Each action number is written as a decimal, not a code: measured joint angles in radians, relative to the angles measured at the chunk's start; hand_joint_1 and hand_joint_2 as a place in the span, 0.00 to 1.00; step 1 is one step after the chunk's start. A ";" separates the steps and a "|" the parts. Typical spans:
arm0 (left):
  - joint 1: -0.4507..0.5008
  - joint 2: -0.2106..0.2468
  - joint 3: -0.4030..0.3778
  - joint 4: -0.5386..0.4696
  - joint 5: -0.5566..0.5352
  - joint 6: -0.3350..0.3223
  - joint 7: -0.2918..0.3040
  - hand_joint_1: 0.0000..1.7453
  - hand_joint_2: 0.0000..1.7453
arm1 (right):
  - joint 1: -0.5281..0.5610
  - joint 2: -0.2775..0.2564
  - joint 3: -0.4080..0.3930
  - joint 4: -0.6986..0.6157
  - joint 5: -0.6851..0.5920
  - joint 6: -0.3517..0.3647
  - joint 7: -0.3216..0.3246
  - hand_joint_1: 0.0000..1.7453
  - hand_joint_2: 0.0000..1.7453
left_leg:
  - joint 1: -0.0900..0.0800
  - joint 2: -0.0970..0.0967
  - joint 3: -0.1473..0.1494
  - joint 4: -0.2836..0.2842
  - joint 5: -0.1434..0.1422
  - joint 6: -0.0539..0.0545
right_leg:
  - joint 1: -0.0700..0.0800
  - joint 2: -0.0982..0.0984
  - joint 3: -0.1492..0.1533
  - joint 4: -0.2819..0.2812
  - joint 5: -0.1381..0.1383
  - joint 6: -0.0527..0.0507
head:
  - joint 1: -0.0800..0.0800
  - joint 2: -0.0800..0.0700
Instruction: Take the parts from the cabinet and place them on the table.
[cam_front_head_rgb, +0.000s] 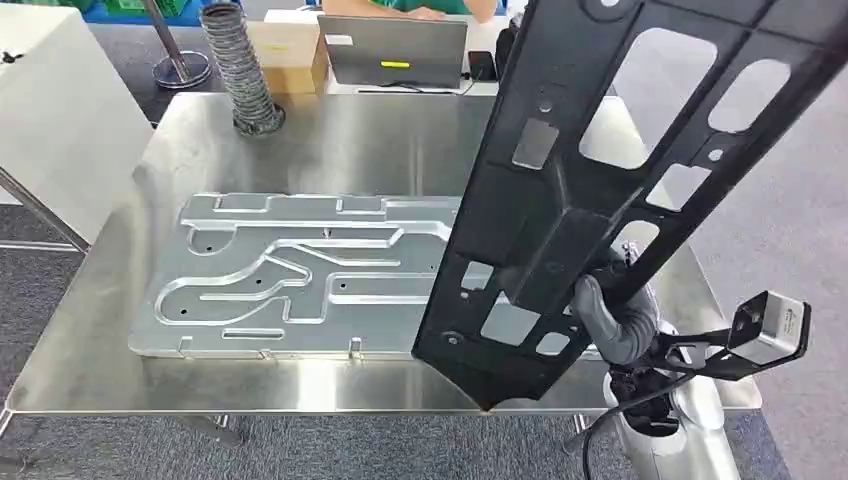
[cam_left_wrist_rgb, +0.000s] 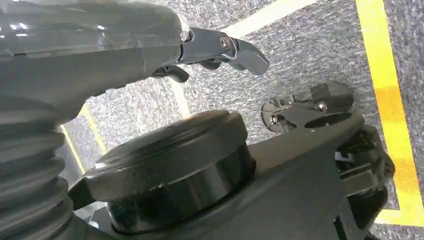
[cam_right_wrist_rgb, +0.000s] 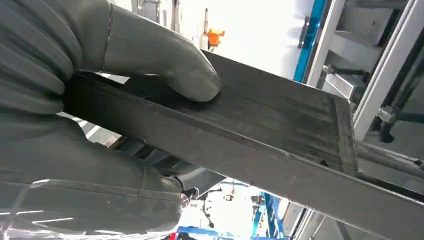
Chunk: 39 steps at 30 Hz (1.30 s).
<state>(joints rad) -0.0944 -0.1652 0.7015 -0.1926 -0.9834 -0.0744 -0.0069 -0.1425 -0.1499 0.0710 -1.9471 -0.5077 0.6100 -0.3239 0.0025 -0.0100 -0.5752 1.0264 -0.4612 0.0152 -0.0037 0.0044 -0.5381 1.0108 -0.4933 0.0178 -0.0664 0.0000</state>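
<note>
One big black part (cam_front_head_rgb: 610, 170) is in my right hand (cam_front_head_rgb: 610, 315), thumb (cam_right_wrist_rgb: 165, 60) pressed flat on its bar, so it's gripped tight and tilted up over the right end of the steel table (cam_front_head_rgb: 330, 140). Silver grooved plate (cam_front_head_rgb: 300, 275) lies flat beside it. My left hand (cam_left_wrist_rgb: 220, 50) hangs over the floor, open and empty.

black part (cam_front_head_rgb: 560, 230): long flat plastic frame with many cut-out windows | pose: tilted steeply, lower pointed end at the table's (cam_front_head_rgb: 300, 385) near edge | state: gripped by the right hand (cam_front_head_rgb: 610, 315), thumb pressed on its face
</note>
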 joint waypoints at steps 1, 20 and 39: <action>0.000 -0.002 0.000 0.000 0.000 0.000 0.000 0.00 1.00 | -0.002 0.000 0.000 -0.001 0.000 0.000 -0.001 0.95 1.00 | 0.006 0.000 0.007 -0.009 0.003 0.007 | -0.004 -0.001 -0.001 0.009 -0.010 0.007 | 0.000 0.000; -0.005 -0.013 0.000 0.000 0.005 -0.010 -0.003 0.00 1.00 | -0.204 -0.041 0.000 0.105 0.029 -0.062 0.065 0.95 1.00 | 0.000 0.004 -0.085 0.227 -0.144 -0.025 | -0.009 -0.003 -0.053 -0.012 0.060 -0.027 | 0.000 0.000; -0.004 -0.019 0.001 0.000 -0.004 -0.024 -0.028 0.00 1.00 | -0.565 -0.213 0.069 0.410 0.716 -0.289 0.039 0.95 1.00 | -0.001 0.004 0.004 -0.008 0.006 0.023 | -0.010 -0.004 -0.183 0.233 -0.002 0.025 | 0.000 0.000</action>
<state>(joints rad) -0.0987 -0.1839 0.7027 -0.1923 -0.9872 -0.0980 -0.0351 -0.7072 -0.3626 0.1398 -1.5371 0.2079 0.3215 -0.2846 0.0011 -0.0065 -0.5717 1.0184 -0.4555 0.0386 -0.0138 0.0005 -0.7209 1.2441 -0.4955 0.0426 -0.0660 0.0000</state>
